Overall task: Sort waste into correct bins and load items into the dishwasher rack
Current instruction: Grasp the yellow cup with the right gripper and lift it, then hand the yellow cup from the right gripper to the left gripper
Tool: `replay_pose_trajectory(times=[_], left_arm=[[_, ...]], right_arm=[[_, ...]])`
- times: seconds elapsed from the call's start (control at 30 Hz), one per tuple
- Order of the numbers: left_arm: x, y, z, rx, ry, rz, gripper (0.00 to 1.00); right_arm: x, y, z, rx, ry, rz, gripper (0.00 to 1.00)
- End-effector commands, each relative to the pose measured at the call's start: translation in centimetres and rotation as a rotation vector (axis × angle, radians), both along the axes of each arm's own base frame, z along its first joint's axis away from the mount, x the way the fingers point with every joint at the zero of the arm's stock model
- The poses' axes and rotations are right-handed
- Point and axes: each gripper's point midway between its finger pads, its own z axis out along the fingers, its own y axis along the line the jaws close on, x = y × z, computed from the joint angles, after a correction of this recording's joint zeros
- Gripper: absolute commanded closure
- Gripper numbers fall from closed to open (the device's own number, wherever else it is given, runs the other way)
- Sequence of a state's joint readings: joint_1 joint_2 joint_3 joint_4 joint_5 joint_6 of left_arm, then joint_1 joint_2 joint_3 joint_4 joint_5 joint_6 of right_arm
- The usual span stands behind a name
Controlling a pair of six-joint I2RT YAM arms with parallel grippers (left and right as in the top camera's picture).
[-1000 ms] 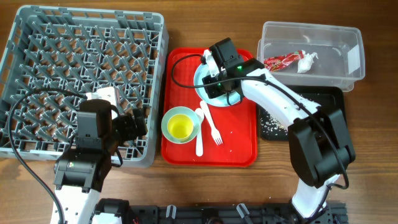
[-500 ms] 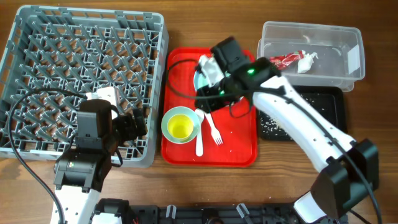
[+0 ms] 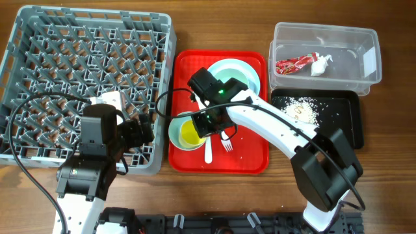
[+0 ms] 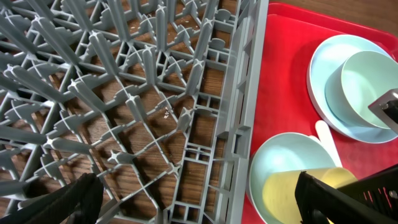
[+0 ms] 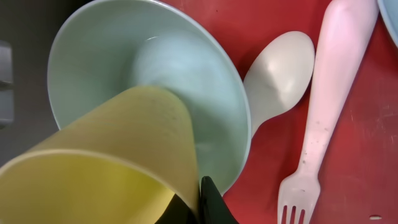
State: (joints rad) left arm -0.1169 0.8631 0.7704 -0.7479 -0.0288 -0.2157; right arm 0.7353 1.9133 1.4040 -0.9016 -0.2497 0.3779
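1. We see the right tool (image 5: pixel 198 202) pinched narrow on the rim of a yellow cup (image 5: pixel 118 143), which sits inside a mint bowl (image 5: pixel 186 62) on the red tray (image 3: pixel 250 159).
2. The spoon (image 5: pixel 280 74) and fork (image 5: pixel 329 106) lie just beside that bowl.
3. The plate (image 4: pixel 323 81) carries a second bowl (image 4: pixel 373 87).
4. The left tool (image 3: pixel 144 130) hangs spread wide and empty over the rack (image 3: pixel 84 58).
5. The wrapper (image 3: pixel 294 64) and napkin (image 3: pixel 320 65) lie in the clear tub (image 3: pixel 351 39), and the crumbs (image 3: pixel 300 109) lie in the black tray (image 3: pixel 348 123).

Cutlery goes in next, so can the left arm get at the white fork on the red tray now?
Probably not cleanly: the right arm lies across the fork from above, its claw pinching the yellow cup right beside it.
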Motion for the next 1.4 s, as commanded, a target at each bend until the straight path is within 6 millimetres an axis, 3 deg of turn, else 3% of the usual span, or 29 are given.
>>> replay_pose_trajectory(times=[0.0,0.07,0.17,0.27,0.3,0.47,0.6,0.67,0.9,1.2,1.37], left_arm=[[0.3,-0.3,0.8,-0.015,-0.018,-0.003,0.0],[0.3,-0.3,0.8,-0.015,-0.019,-0.003,0.0],[0.2,-1.0,0.8,-0.045,-0.015,-0.03,0.0],[0.2,-3.7,1.4,-0.161,-0.025,-0.137,0.0],[0.4,-5.8,2.2,-0.255,-0.043,-0.222,0.0],[0.8,-13.0,7.3,-0.601,-0.161,-0.594,0.0],[-0.4,-15.8,10.4,-0.749,-0.229,-0.862,0.0],[0.2,-16.3,10.8,-0.804,-0.227,-0.895,0.0],[0.6,-16.6,12.0,-0.796,-0.298,-0.939,0.0],[-0.1,-17.8,14.9,-0.834,-0.373,-1.019,0.0],[-1.2,-19.2,15.1,-0.842,-0.368,-1.078,0.0]], right_arm=[[0.5,-0.3,1.2,0.009,-0.03,-0.031,0.96],[2.0,-0.9,4.6,0.064,-0.094,-0.065,0.96],[4.4,-3.6,10.2,0.154,-0.215,-0.152,0.96],[6.2,-7.2,13.7,0.201,-0.289,-0.255,0.96],[6.7,-8.6,14.5,0.239,-0.279,-0.293,0.96],[5.2,-7.2,17.4,0.604,-0.127,-0.146,0.96],[4.2,-5.9,20.2,0.801,-0.095,-0.041,0.96],[3.1,-5.0,22.3,0.93,-0.076,0.042,0.96],[1.5,-4.4,24.5,1.063,-0.012,0.11,0.96],[0.0,-2.8,24.5,1.062,0.019,0.164,0.96],[-0.2,-2.5,24.5,1.062,0.026,0.169,0.96]])
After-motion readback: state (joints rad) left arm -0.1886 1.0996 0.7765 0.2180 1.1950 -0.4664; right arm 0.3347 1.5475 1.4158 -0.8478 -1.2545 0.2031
